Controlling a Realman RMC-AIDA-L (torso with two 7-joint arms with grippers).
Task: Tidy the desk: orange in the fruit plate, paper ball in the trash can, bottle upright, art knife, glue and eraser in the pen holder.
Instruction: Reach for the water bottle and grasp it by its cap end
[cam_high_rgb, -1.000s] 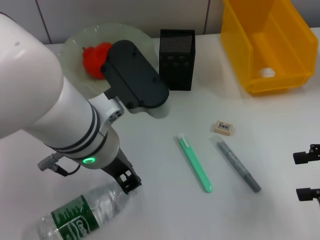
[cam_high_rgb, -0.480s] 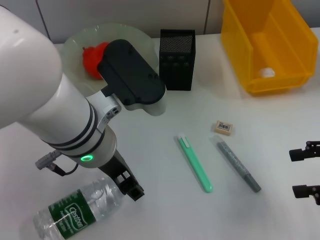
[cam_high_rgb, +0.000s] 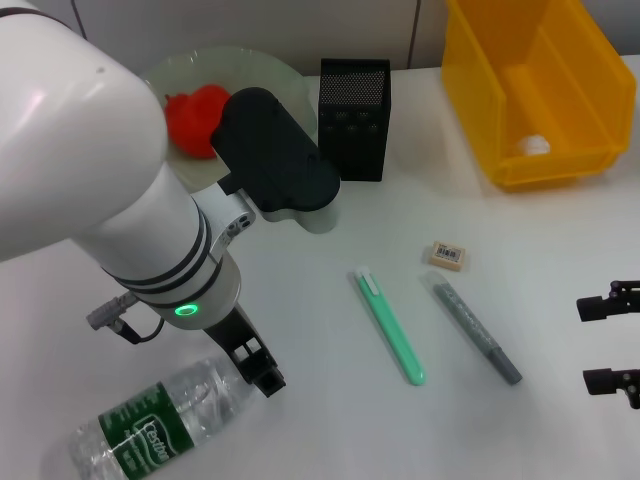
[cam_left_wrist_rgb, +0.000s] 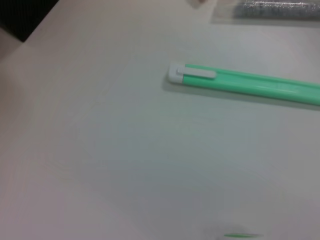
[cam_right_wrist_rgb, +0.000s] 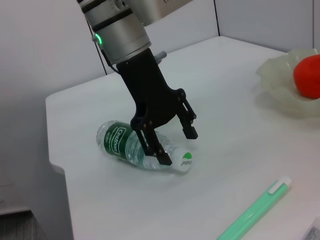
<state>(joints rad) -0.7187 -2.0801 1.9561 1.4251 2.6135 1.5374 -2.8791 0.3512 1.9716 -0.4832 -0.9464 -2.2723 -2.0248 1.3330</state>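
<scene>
Left gripper (cam_right_wrist_rgb: 176, 145) spread over lying bottle (cam_right_wrist_rgb: 137, 147) neck

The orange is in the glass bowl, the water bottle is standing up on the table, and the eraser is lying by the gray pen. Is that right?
Not quite. The bottle is lying on its side, not standing; the head view and right wrist view both show it, with the left tool open over its cap end. The orange is in the bowl, and the eraser lies by the gray pen.
</scene>
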